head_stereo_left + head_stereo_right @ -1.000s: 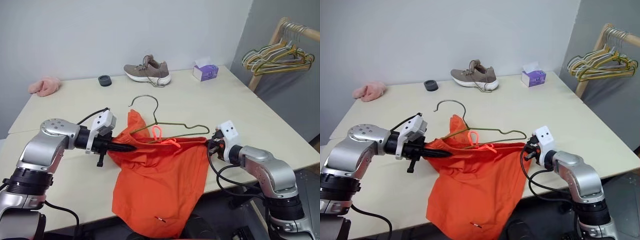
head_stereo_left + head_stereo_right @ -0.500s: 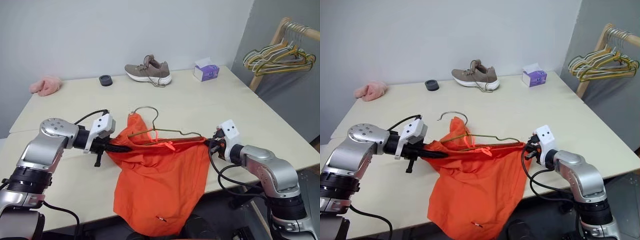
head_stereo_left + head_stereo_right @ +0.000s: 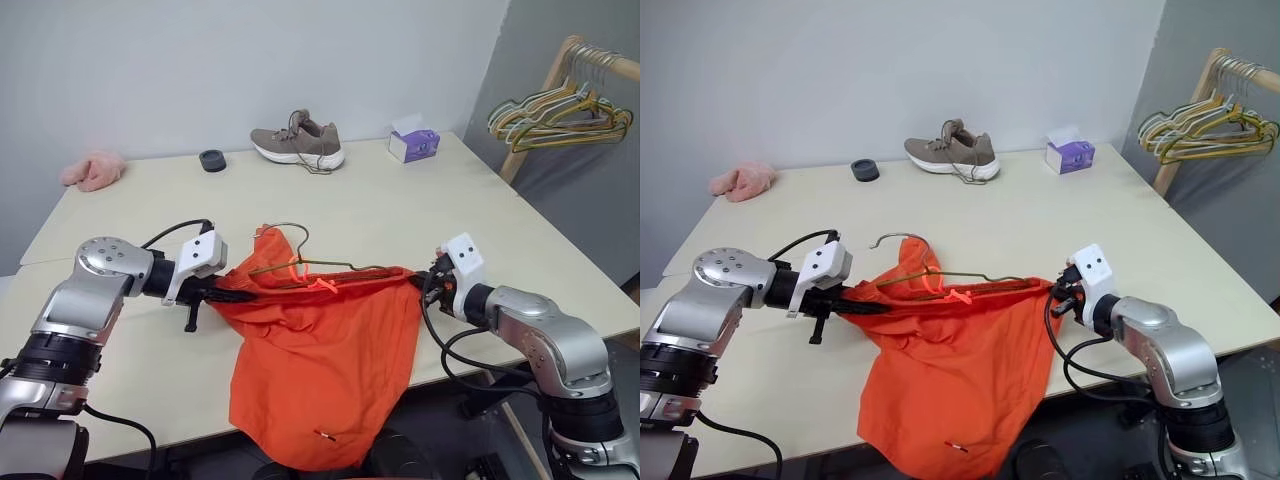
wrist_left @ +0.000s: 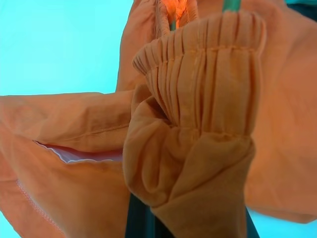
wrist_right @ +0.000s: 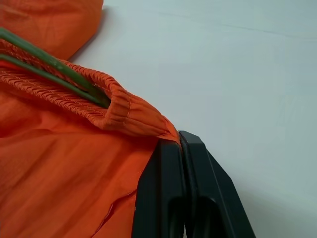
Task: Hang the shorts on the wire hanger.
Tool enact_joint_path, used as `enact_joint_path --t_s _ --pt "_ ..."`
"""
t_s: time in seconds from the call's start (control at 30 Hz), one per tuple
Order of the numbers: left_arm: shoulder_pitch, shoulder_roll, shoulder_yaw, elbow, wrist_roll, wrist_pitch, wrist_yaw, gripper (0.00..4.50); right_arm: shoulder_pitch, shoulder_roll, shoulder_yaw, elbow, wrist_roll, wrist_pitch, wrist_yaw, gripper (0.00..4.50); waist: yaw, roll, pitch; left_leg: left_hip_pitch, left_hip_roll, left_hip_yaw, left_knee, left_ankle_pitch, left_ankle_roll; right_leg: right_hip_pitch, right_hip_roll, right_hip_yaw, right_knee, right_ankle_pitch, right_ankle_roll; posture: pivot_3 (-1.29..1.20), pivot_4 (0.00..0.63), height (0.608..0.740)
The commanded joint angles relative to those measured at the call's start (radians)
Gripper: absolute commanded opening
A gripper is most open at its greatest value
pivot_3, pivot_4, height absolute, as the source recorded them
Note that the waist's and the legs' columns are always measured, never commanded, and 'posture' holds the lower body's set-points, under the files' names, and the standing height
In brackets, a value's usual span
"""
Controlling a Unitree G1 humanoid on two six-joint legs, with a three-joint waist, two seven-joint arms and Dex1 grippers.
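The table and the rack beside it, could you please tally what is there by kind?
Shorts: 1
Wire hanger inside the waistband: 1
Shoe: 1
Tissue box: 1
Black ring: 1
Pink cloth: 1
Bunch of hangers on the rack: 1
Total: 7

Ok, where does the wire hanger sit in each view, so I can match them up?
Left eye view: wire hanger centre, hook up, lower bar inside the shorts waistband.
Right eye view: centre-left, same pose.
Left wrist view: a green sliver at the gathered waistband.
Right wrist view: two green wires entering the waistband corner.
Shared landmark: the orange elastic waistband.
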Motion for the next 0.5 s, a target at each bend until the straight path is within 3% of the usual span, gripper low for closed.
enact_joint_path --t_s 0.03,0.5 --pt "-0.001 0.026 0.003 0.033 0.054 -0.019 0.016 0.00 -0.036 -0.037 -0.037 -0.046 -0.024 -0.010 -0.034 0.02 0.000 0.000 0.000 0.000 0.000 0.000 0.000 0.000 0.000 0.000 0.000 0.000 0.000 0.000 0.000 -0.24 0.023 0.740" --pt "-0.063 -0.107 -0.052 0.046 0.109 -0.038 0.068 0.00 -0.200 -0.198 0.283 -0.192 -0.098 -0.107 0.099 0.02 0.002 0.001 0.001 -0.001 0.000 0.000 0.000 0.000 0.000 0.000 0.000 0.000 -0.002 0.000 0.000 -0.26 0.027 0.740"
